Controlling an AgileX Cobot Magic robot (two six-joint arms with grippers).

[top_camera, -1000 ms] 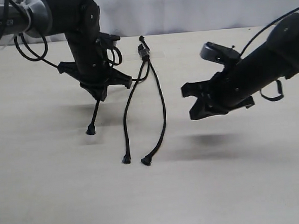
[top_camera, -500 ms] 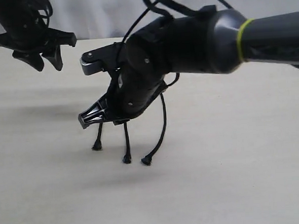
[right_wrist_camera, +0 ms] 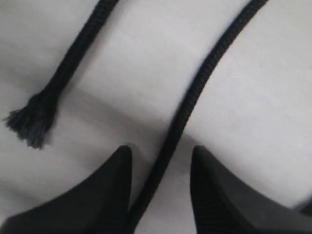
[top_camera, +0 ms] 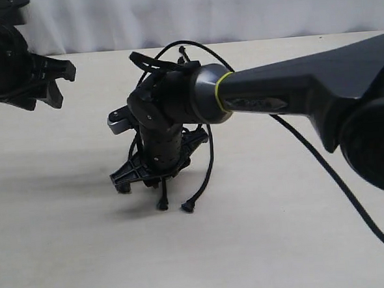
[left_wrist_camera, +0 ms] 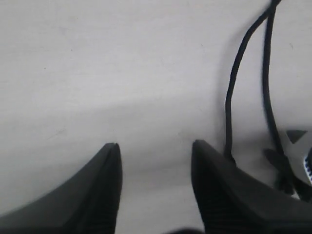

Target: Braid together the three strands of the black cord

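Observation:
The black cord lies on the table, its clasped top (top_camera: 184, 55) at the back. My right arm reaches across the middle and covers most of the three strands. Below it show the right strand (top_camera: 209, 162) and the flared tips of two (top_camera: 162, 204). My right gripper (top_camera: 154, 180) points down onto them. In the right wrist view it (right_wrist_camera: 161, 151) stands open with one strand (right_wrist_camera: 195, 92) running between its fingers, and another's frayed tip (right_wrist_camera: 31, 124) lies beside. My left gripper (top_camera: 42, 99) hangs open at the far left, away from the cord; in the left wrist view it (left_wrist_camera: 156, 146) is empty, with two strands (left_wrist_camera: 230, 97) beside it.
A thicker smooth robot cable (top_camera: 324, 168) trails from the right arm across the table toward the lower right. A white curtain (top_camera: 236, 11) closes the back edge. Bare tabletop (top_camera: 250, 245) spreads in front of the strand tips.
My left gripper let go of the left strand, opened and drew back up to the far left. My right arm swept in from the right, came down over the strands and opened.

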